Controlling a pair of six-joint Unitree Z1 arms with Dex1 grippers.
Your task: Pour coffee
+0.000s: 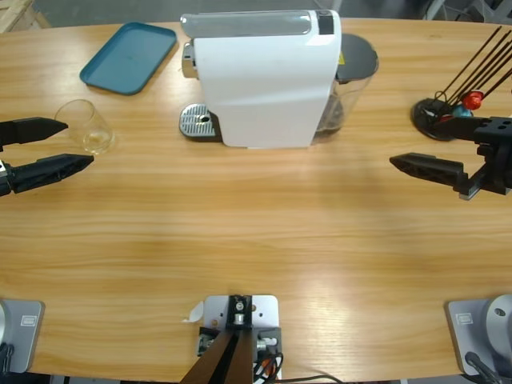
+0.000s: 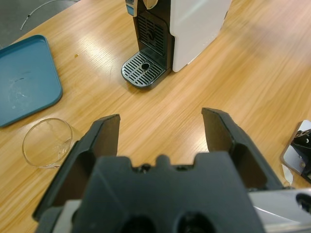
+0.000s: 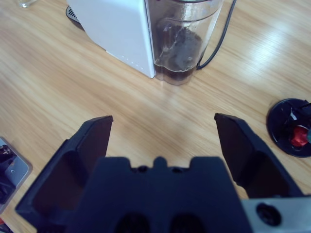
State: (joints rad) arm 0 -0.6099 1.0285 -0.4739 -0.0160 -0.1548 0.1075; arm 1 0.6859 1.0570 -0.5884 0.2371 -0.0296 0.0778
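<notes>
With both the left gripper (image 1: 70, 144) and right gripper (image 3: 163, 127) spread wide and empty, the glass tumbler (image 1: 86, 126) (holding no coffee yet) sits at the table's far left, just beside the left fingertips, where a careless closing jaw could tip it.

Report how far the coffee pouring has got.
Barely begun. The glass tumbler stands on the table beside the left gripper, ungrasped, well away from the coffee machine and its drip tray. Both the left and right gripper are open and hold nothing. Grasping and pouring remain.
</notes>
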